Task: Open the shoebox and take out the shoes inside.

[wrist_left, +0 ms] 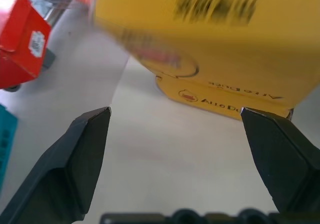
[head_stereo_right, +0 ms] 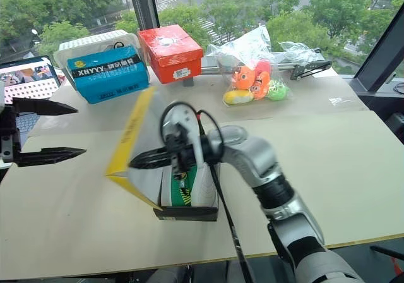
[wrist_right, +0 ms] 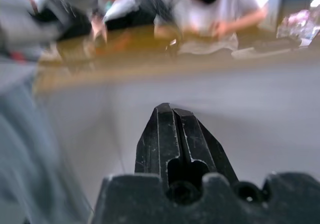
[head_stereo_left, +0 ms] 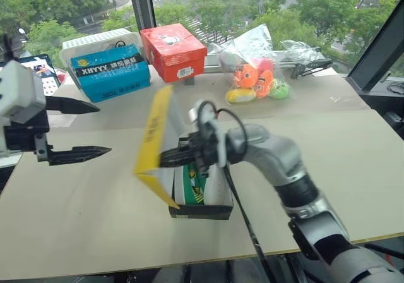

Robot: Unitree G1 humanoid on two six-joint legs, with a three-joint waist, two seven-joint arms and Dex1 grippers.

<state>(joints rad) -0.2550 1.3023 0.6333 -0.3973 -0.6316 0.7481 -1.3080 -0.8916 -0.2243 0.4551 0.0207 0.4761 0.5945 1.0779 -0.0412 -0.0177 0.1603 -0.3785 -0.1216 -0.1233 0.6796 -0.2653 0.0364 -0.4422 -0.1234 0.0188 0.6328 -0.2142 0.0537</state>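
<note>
The right gripper [head_stereo_right: 140,162] was pressed fully together, gripping nothing, its tips against the inner face of the lid [head_stereo_left: 154,131], which stood raised on its hinge edge and blurred. The left gripper [head_stereo_left: 95,128] hung with its 2 fingers spread wide and empty, well to the left of the lid.

The box [head_stereo_left: 201,210] sat directly under the right gripper, near the table [head_stereo_left: 76,220] front edge. The shoes [head_stereo_left: 194,183] lay inside it, just below and behind the right fingers, 1 green side with a yellow stripe showing.

The lid looked like thin card: light, stiff enough to be pushed by a fingertip, and likely to drop back if let go. The shoes looked small, soft and light; the rim by the yellow stripe seemed the best place to pinch.

Beyond the grippers stood the blue box [head_stereo_left: 110,73] and the red box [head_stereo_left: 173,50], nearly touching, and a bag of plush toys [head_stereo_left: 254,74], a little apart. The upright lid itself stood between the left gripper and the shoes, and the right arm lay across the open box.
</note>
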